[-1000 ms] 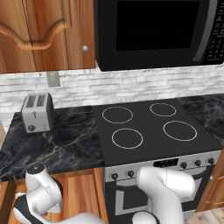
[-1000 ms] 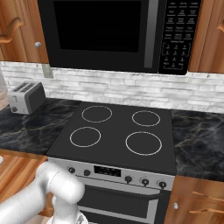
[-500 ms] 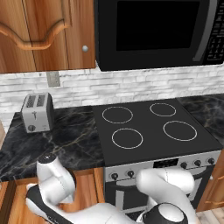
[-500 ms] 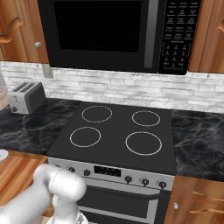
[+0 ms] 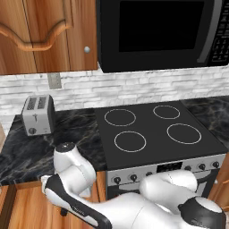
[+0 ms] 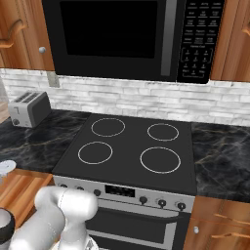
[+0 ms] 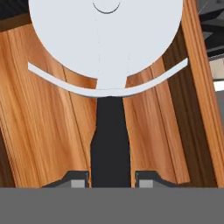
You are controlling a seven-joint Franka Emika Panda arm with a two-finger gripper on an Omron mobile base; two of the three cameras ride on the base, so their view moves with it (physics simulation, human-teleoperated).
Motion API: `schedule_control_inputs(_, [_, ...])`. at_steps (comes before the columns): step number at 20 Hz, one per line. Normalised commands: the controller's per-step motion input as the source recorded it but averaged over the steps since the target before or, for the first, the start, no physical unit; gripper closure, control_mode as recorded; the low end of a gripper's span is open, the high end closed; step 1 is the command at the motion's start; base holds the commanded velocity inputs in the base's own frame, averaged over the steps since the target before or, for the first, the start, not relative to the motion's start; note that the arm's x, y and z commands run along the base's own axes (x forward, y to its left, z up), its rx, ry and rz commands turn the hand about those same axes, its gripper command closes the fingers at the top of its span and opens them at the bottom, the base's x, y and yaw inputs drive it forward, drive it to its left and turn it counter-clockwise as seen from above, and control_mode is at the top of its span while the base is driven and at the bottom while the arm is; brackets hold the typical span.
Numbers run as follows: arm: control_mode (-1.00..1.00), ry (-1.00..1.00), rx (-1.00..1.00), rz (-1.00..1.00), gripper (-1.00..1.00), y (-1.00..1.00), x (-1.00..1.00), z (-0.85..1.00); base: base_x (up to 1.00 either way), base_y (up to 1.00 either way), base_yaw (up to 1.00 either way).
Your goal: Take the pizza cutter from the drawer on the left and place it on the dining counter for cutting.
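In the hand view the pizza cutter [image 7: 105, 39] shows a large pale round blade at the top and a dark handle running down. My gripper [image 7: 111, 180] is shut on that handle, with one fingertip on each side of it. Behind the cutter lies the plain wood inside of the open drawer [image 7: 48, 122]. The drawer [image 5: 20, 208] stands open at the lower left of the left base view, below the worktop edge. There my arm [image 5: 74, 172] bends down over it, and the hand is hidden low down. The dining counter is out of view.
A black marble worktop [image 5: 31, 152] carries a silver toaster [image 5: 38, 115] at the left. To its right is the black stove [image 5: 152, 132], with a microwave [image 6: 112, 36] above. Wooden wall cabinets [image 5: 40, 36] hang over the toaster.
My arm's elbow has risen and shifted right beside the worktop edge over the open drawer. The stove, toaster and cameras have not moved.
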Motion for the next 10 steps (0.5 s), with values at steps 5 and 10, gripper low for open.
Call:
schedule_control_inputs(5, [-1.00, 0.00, 0.00, 0.02, 1.00, -0.75, -0.03, 0.45, 0.00, 0.00, 0.00])
schedule_control_inputs(10, [-1.00, 0.00, -0.01, 0.05, 1.00, -0.85, -0.17, 0.45, 0.00, 0.00, 0.00])
